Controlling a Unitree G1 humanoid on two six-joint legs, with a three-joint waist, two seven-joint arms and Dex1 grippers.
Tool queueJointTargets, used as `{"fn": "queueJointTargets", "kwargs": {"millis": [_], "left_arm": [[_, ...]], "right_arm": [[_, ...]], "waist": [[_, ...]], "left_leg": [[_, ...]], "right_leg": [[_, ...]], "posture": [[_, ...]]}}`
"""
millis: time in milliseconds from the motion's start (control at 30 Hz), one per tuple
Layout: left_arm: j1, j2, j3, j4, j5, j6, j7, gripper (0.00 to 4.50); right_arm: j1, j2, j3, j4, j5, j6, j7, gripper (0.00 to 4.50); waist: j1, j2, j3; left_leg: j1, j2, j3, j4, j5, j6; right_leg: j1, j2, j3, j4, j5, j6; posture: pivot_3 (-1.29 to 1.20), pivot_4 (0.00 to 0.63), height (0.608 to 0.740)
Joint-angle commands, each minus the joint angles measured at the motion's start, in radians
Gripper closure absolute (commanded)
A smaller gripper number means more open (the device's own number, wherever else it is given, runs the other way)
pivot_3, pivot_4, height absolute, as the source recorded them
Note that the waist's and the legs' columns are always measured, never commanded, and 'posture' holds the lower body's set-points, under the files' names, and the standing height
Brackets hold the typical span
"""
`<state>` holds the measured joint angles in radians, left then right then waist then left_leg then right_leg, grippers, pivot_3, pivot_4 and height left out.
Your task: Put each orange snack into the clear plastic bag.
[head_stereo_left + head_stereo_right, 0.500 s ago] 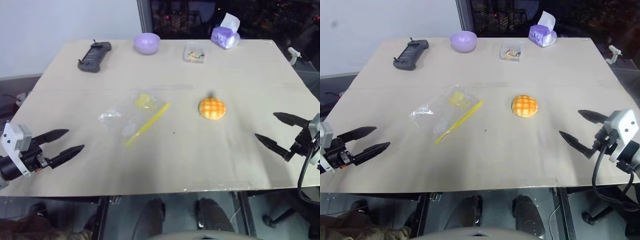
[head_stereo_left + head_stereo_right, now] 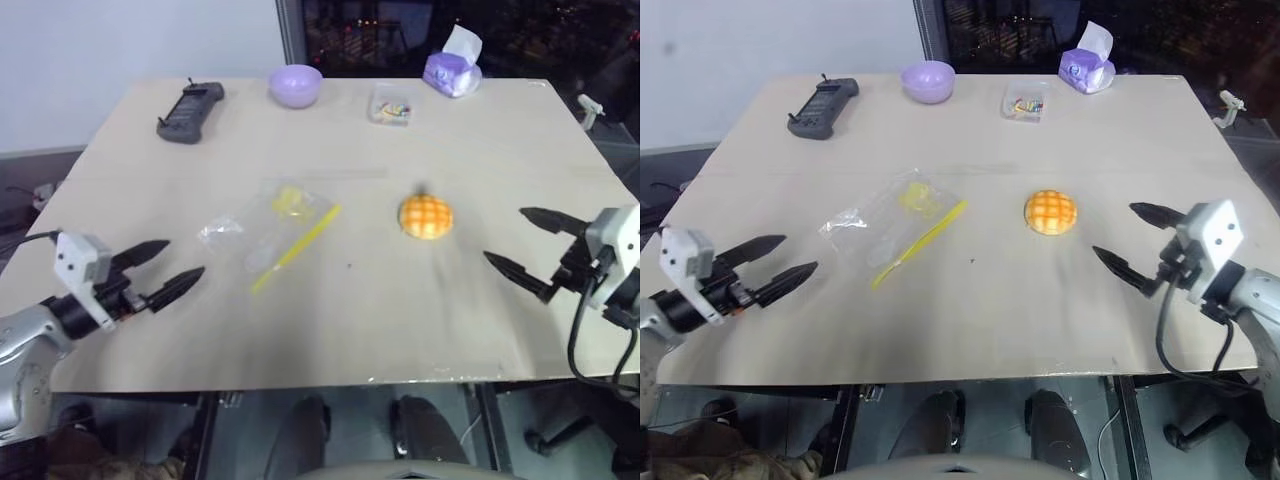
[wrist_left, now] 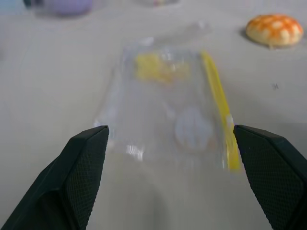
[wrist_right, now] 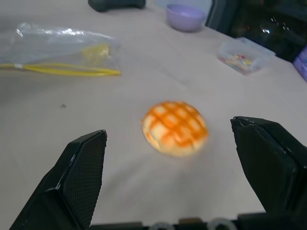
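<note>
One orange snack (image 2: 425, 216), a domed bun with a criss-cross top, lies on the table right of centre. The clear plastic bag (image 2: 272, 232) lies flat left of centre, its yellow strip toward the bun and something yellow inside. My left gripper (image 2: 168, 270) hovers open over the table's near left part, pointing at the bag (image 3: 168, 105), a short way from it. Over the near right part my right gripper (image 2: 520, 243) is open, aimed at the bun (image 4: 174, 127), which lies ahead between its fingers (image 4: 81, 167) and clear of them.
Along the far edge of the table (image 2: 400, 330) stand a black handheld controller (image 2: 189, 112), a lilac bowl (image 2: 295, 85), a small clear box of coloured bits (image 2: 390, 104) and a purple tissue pack (image 2: 451, 70). A dark window rises behind the table.
Both grippers have moved inward over the table: the left toward the bag, the right toward the bun. Bun and bag have not moved.
</note>
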<state>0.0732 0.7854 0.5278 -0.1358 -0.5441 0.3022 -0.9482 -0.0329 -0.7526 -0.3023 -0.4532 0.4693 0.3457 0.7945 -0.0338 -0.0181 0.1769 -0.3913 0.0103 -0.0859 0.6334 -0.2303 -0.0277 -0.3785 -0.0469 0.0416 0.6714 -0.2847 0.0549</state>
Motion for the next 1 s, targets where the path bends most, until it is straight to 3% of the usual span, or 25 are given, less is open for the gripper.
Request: {"fn": "queueJointTargets", "kwargs": {"millis": [33,133,300,467,633,800,900,1000], "left_arm": [[-0.038,-0.022,-0.014,-0.047,0.031,0.016,0.108,0.08],[-0.079,-0.022,-0.015,-0.085,-0.035,0.220,0.229,0.08],[-0.084,-0.017,0.078,-0.094,-0.339,0.702,0.342,0.08],[-0.027,-0.048,0.183,-0.037,-0.453,0.930,0.452,0.08],[-0.084,-0.135,0.216,-0.020,-0.509,1.017,0.603,0.08],[-0.209,-0.263,0.168,0.040,-0.486,1.029,0.751,0.08],[-0.329,-0.340,0.141,0.124,-0.481,1.027,0.806,0.08],[-0.419,-0.349,0.126,0.242,-0.466,1.041,0.806,0.08]], "right_arm": [[-0.069,0.013,0.043,-0.001,-0.029,-0.019,-0.031,0.00],[-0.132,0.027,0.101,0.004,-0.052,-0.016,-0.042,0.00],[-0.186,0.059,0.187,-0.019,-0.038,0.007,-0.025,0.00],[-0.205,0.081,0.258,-0.054,-0.058,0.014,-0.038,0.00],[-0.220,0.106,0.301,-0.063,-0.091,0.015,-0.063,0.00],[-0.219,0.123,0.316,-0.057,-0.111,0.000,-0.066,0.00],[-0.217,0.131,0.321,-0.064,-0.126,-0.003,-0.073,0.00],[-0.218,0.136,0.319,-0.070,-0.134,0.002,-0.079,0.00]], "waist": [[0.000,0.000,0.000],[-0.003,0.000,0.000],[-0.006,0.000,0.000],[-0.008,0.000,0.000],[0.005,0.000,0.000],[0.025,0.002,-0.001],[0.036,0.004,-0.003],[0.040,0.004,-0.003]], "left_leg": [[0.000,0.000,0.000,0.000,0.000,0.000],[0.000,0.000,0.000,0.000,0.000,0.000],[-0.001,-0.001,-0.002,0.000,0.000,0.000],[-0.001,0.000,-0.002,0.000,-0.001,0.001],[0.000,-0.002,-0.003,0.001,-0.001,0.001],[0.001,-0.004,-0.004,0.002,-0.001,0.001],[0.003,-0.005,-0.004,0.003,0.000,0.000],[0.004,-0.005,-0.004,0.003,0.001,-0.001]], "right_leg": [[0.000,0.000,0.000,0.000,0.000,0.000],[0.000,0.000,0.000,0.000,0.000,0.000],[0.000,0.000,-0.002,0.001,0.000,0.000],[-0.001,0.000,-0.002,0.001,0.000,0.000],[0.000,-0.002,-0.003,0.002,0.000,0.000],[0.001,-0.002,-0.002,0.004,0.000,0.001],[0.002,-0.002,-0.003,0.007,0.000,0.000],[0.002,-0.002,-0.002,0.007,0.000,0.001]], "posture": [[0.00,0.150,0.740],[0.00,0.150,0.740],[0.00,0.150,0.740],[0.00,0.150,0.740],[0.00,0.150,0.740],[0.00,0.150,0.740],[0.00,0.150,0.740],[0.00,0.150,0.740]]}}
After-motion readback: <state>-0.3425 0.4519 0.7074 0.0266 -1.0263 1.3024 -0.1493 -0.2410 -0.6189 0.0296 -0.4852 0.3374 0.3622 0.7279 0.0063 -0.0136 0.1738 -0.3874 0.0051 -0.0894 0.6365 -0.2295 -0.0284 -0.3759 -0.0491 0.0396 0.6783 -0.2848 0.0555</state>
